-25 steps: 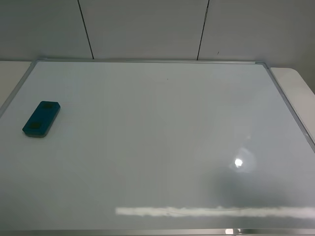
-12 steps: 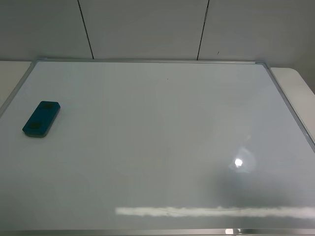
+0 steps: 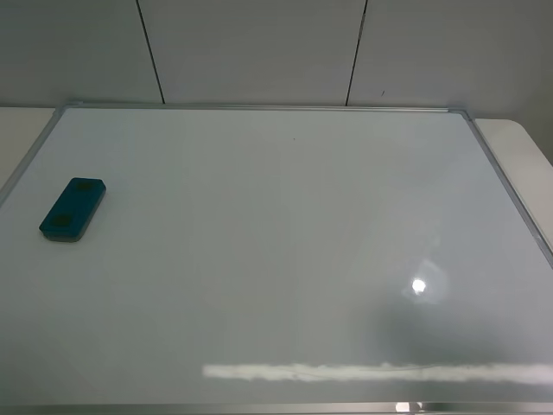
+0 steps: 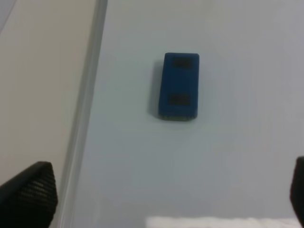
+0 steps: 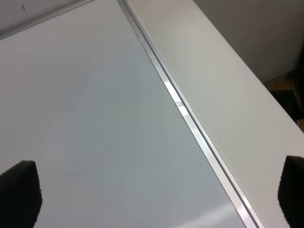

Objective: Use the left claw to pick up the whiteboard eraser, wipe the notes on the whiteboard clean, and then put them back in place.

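We see the small teal-blue rounded rectangular whiteboard eraser [image 3: 73, 209] lying flat on the large glossy white whiteboard [image 3: 285, 251], near the board's left edge in the high view and about halfway along that edge. Two dark square patches sit on its top face, one toward each end. In the left wrist view the eraser [image 4: 179, 85] shows the same two patches and lies apart from the thin silver metal frame [image 4: 84, 109] that borders the board; nothing touches it.

Around the eraser the board's face is plain white in all three views, with a bright point of reflected light [image 3: 419, 286] and a pale streak of glare [image 3: 371, 372] toward the near edge. We can make out no marker scribble on it.

Our left hand [image 4: 161, 190] hangs above the board short of the eraser; only the dark textured tips of its fingers [image 4: 31, 192] show at the two lower corners of the wrist view, spread wide and holding nothing. Our right hand [image 5: 156, 194] is likewise spread, its dark fingertips [image 5: 19, 190] far apart at the edges of its wrist view, above the board's right frame [image 5: 190, 118] and the pale surface [image 5: 213, 71] beyond it. Neither arm appears in the high view.
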{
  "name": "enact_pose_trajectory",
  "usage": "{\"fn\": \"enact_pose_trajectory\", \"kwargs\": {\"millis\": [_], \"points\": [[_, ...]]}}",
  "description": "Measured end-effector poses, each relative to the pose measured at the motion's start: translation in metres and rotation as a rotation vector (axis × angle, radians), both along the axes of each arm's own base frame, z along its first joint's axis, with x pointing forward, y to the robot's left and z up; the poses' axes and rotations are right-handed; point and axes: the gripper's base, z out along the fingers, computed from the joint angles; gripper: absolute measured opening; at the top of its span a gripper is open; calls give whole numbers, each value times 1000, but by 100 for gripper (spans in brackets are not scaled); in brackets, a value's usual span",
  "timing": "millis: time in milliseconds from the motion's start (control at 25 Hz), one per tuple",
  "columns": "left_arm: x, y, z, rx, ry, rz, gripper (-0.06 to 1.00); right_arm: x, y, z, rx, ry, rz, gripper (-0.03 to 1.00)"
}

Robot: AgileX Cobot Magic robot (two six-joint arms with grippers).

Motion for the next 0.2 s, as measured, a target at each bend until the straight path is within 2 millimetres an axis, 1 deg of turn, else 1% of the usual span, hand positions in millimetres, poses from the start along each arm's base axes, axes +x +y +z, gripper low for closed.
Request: {"fn": "enact_pose_trajectory", "kwargs": {"millis": [200], "points": [[0,0,0,-2,0,-1,99,0,0,0,0,0,0,99]]}}
